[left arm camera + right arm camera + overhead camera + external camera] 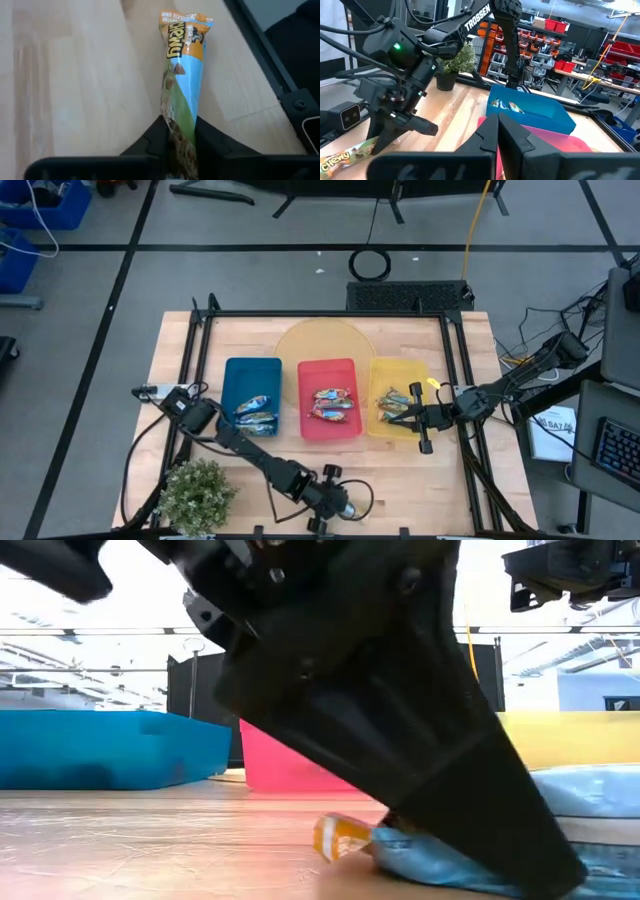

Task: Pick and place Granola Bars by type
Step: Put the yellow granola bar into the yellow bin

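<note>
One granola bar, wrapped in orange, blue and green, lies on the wood near the table's front edge. My left gripper is shut on it; from above it shows at the front middle. The bar's orange end sticks out from under the gripper. Other bars lie in the blue tray, the red tray and the yellow tray. My right gripper hovers shut over the yellow tray, holding nothing. My left gripper pinches the bar between its two fingers by the long sides of its green end. The fingers slant down from the table's left, and the bar runs straight on ahead of them. The bar lies on the table.
A small green potted plant stands at the front left corner. A black frame rail runs close beside the bar. A pale round board lies behind the trays.
</note>
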